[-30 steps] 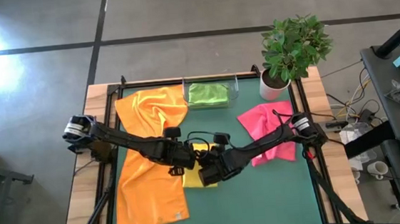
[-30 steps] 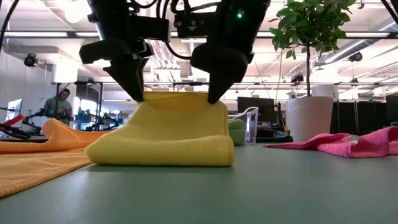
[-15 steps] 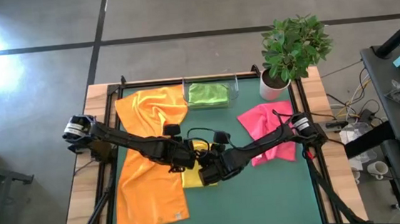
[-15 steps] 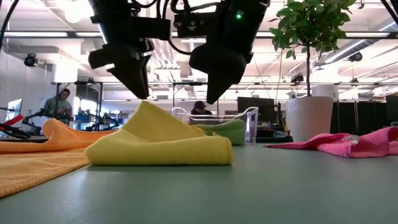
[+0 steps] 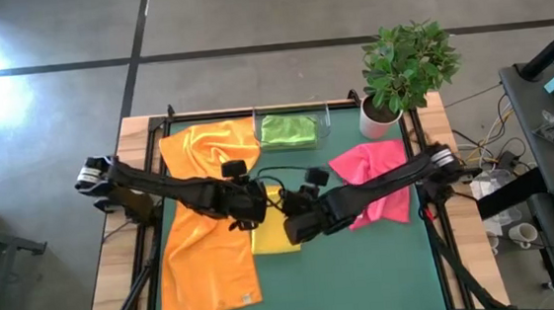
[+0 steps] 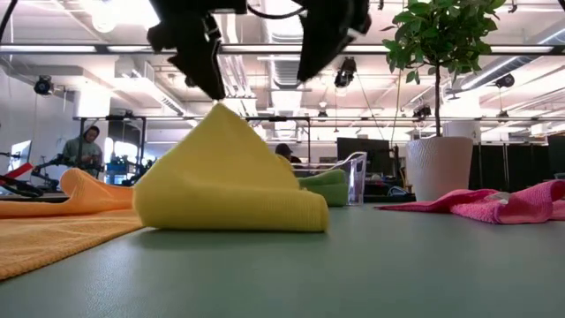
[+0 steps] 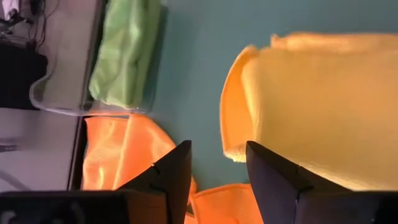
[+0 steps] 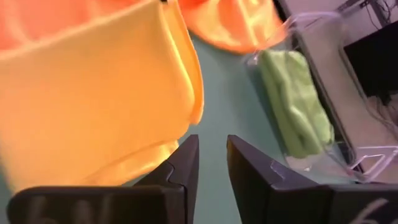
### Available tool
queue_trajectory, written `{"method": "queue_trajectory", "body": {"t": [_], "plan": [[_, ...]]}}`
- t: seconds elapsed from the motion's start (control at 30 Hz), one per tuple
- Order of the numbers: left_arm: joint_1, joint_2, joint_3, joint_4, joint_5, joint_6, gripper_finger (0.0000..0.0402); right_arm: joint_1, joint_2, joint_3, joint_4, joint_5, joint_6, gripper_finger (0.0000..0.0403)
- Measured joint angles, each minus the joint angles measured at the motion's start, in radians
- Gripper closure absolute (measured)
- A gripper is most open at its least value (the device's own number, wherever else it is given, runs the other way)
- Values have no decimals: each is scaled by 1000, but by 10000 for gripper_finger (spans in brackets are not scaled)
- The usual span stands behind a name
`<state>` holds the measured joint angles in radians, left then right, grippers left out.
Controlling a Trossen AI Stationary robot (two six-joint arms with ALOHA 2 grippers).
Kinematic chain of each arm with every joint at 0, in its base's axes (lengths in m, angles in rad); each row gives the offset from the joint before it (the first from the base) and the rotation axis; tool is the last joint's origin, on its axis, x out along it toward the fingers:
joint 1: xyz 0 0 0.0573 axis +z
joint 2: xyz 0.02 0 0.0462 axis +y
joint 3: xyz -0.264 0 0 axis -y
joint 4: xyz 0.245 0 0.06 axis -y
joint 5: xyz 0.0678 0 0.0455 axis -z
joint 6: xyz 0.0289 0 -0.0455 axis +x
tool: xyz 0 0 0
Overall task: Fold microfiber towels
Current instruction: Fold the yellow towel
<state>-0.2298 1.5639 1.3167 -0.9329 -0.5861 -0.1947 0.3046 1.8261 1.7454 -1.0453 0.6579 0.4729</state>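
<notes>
A folded yellow towel lies mid-table on the green mat, and its upper layer stands up in a peak. My left gripper hovers open just above that peak. My right gripper is open too, higher up and clear of the towel. An orange towel lies spread at the left. A pink towel lies at the right. A lime green towel sits folded in the clear tray at the far edge. My left gripper's open fingers point slanting down at the peak of the yellow towel's upper layer. The towel's corner runs right up to one fingertip. Nothing lies between the two fingers, and I cannot tell whether that fingertip touches the cloth.
A potted plant stands at the far right corner beside the clear tray. The green mat shows bare at the near right. A person sits far off in the room behind.
Both grippers have opened and gone up from the yellow towel's raised edge. The right one let go, and its side of the edge fell flat. The left side of the upper layer has followed the left gripper up into a taller peak, while the towel's base stayed put.
</notes>
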Motion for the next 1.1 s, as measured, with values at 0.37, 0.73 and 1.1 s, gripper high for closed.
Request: {"method": "queue_trajectory", "body": {"t": [0.37,0.73,1.1], "plan": [[14,-12,-8,148,33,0,265,-15,-78,-13,-15,-4,9,335],[14,-51,-37,57,128,-123,265,-162,-132,-185,-35,-206,-35,335],[5,-104,-253,180,300,-330,265,-317,-230,-473,488,-633,-178,335]]}}
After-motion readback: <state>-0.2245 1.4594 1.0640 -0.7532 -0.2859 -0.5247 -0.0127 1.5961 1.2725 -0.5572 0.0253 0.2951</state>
